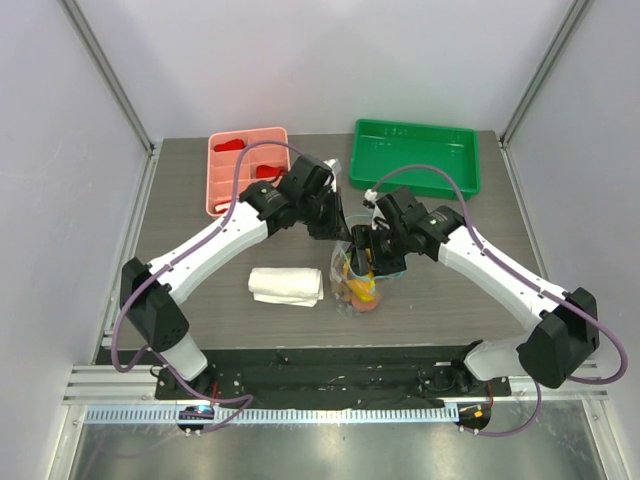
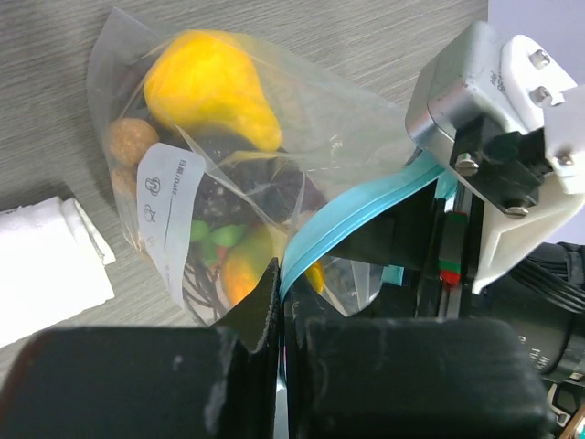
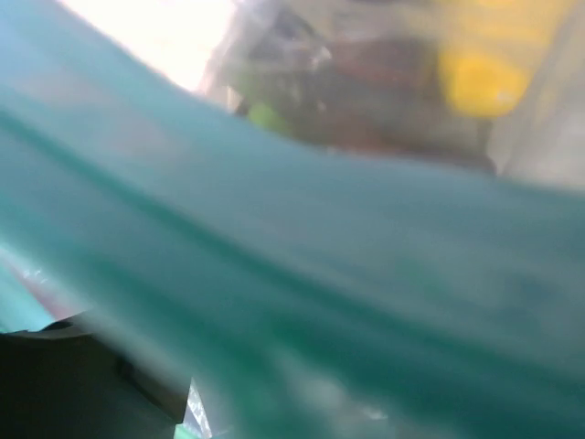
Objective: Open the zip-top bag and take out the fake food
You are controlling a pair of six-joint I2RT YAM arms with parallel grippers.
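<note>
1. Top external view: the table (image 1: pixel 200 300) carries a green tray (image 1: pixel 415 124) at the back and a folded white cloth (image 1: pixel 286 285) nearer me, and my two arms meet over the middle.
2. The zip-top bag (image 1: pixel 347 298) stands there, just right of the cloth, with its mouth up between my pincers.
3. The fake food (image 2: pixel 210 87) is all inside it: a yellow piece on top, with dark grapes, brown balls and green bits beneath.
4. My left pincer (image 2: pixel 279 302) is pressed together on the light-blue zip strip (image 2: pixel 356 215). I cannot tell whether it pinches one lip or both.
5. My right pincer (image 1: pixel 375 250) reaches into the bag's open mouth. Its own camera shows only a teal blur, so I cannot tell whether it grips or stands spread.
6. To do this well, I judge my left pincer should keep hold of the strip while the right draws the food out gently. The bag should stay low, or it may lift and spill.
</note>
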